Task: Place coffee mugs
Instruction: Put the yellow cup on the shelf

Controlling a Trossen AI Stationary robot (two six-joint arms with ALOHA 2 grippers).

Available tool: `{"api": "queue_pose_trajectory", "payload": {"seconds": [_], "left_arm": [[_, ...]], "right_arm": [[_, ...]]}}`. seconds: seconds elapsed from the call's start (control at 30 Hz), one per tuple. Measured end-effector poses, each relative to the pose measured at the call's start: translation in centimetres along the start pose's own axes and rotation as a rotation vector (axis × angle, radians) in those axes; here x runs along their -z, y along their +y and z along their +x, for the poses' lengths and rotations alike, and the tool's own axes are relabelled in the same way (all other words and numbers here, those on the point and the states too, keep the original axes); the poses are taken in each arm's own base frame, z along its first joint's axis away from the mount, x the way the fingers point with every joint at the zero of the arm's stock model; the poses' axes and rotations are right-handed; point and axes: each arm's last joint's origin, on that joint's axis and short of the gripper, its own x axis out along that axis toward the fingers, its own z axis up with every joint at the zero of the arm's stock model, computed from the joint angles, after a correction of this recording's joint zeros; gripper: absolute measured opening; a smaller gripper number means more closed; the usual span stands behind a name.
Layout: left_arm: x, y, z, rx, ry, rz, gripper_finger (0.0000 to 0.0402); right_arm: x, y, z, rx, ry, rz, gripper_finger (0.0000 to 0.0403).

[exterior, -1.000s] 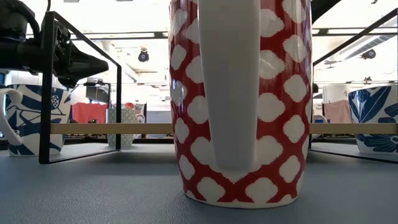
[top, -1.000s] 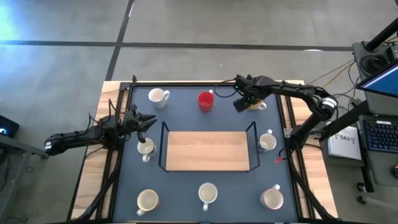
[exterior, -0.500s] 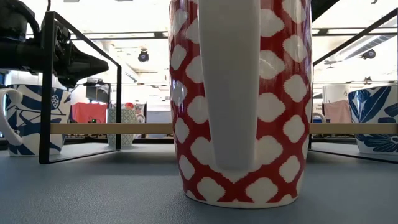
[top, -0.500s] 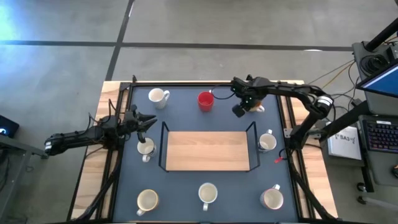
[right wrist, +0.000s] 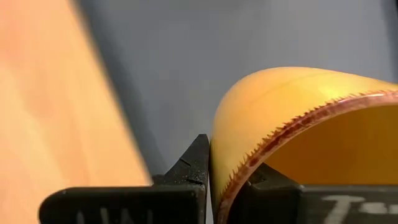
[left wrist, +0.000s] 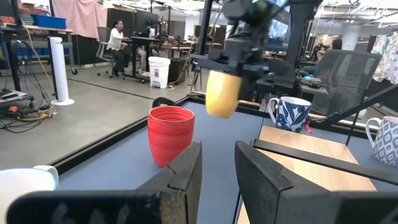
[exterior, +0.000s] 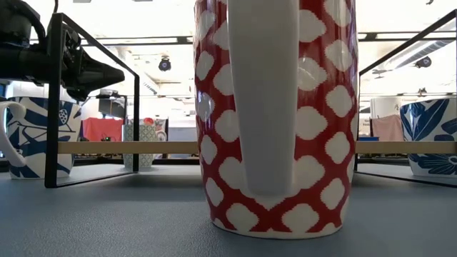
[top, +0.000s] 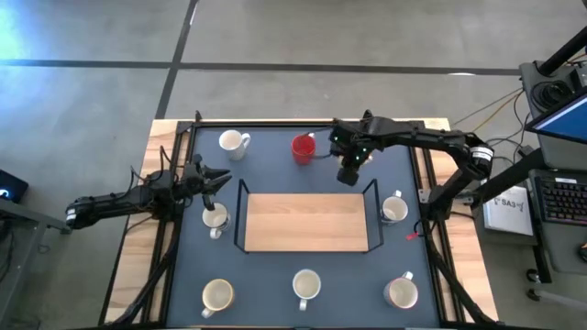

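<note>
My right gripper [top: 349, 172] is shut on the orange mug [left wrist: 222, 93] and holds it in the air just beyond the far right corner of the wooden board [top: 307, 222]. A red mug [top: 304, 148] stands on the mat to its left and also shows in the left wrist view [left wrist: 171, 134]. My left gripper [top: 218, 177] is open and empty at the table's left, just beyond a white mug [top: 215, 218] that stands on the mat. In the high view the gripper hides most of the orange mug. My right gripper pinches the orange mug's wall at the rim [right wrist: 249, 155], one finger outside [right wrist: 189, 168] and one inside the cup [right wrist: 267, 186]. The fingers come from above, pointing down. The mug hangs below them, lifted clear of the mat, roughly upright.
A black wire frame [top: 242, 215] stands around the wooden board at mid-table. Other mugs stand at the far left [top: 233, 142], right [top: 394, 209] and along the near edge [top: 217, 295] [top: 306, 285] [top: 402, 292]. The red-and-white patterned mug [exterior: 275, 114] fills the low view.
My right gripper has carried the orange mug from the far right of the mat toward the table's left and near edge, up to the board's far right corner. The mug is lifted clear. My left arm has kept still.
</note>
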Motion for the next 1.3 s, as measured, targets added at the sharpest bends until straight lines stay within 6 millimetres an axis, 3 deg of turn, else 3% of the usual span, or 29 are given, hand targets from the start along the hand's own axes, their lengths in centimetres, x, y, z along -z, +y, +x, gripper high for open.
{"api": "queue_pose_trajectory", "payload": {"seconds": [0.2, 0.4, 0.7, 0.9, 1.3], "left_arm": [[0.0, 0.0, 0.0, 0.0, 0.0, 0.0, 0.0078], [0.0, 0.0, 0.0, 0.0, 0.0, 0.0, 0.0078], [0.0, 0.0, 0.0, 0.0, -0.001, 0.0, 0.0078], [0.0, 0.0, 0.0, 0.0, -0.001, 0.0, 0.0078], [0.0, 0.0, 0.0, 0.0, -0.002, 0.0, 0.0078]], "right_arm": [[-0.5, 4.1, -0.7, -0.035, -0.026, -0.255, 0.0013], [0.7, 7.9, -0.8, -0.074, 0.054, -0.477, 0.0013], [2.3, 12.1, -1.1, -0.109, 0.097, -0.657, 0.0013], [2.7, 13.4, -1.0, -0.12, 0.104, -0.754, 0.0013], [2.8, 13.5, -0.6, -0.115, 0.112, -0.792, 0.0013]]}}
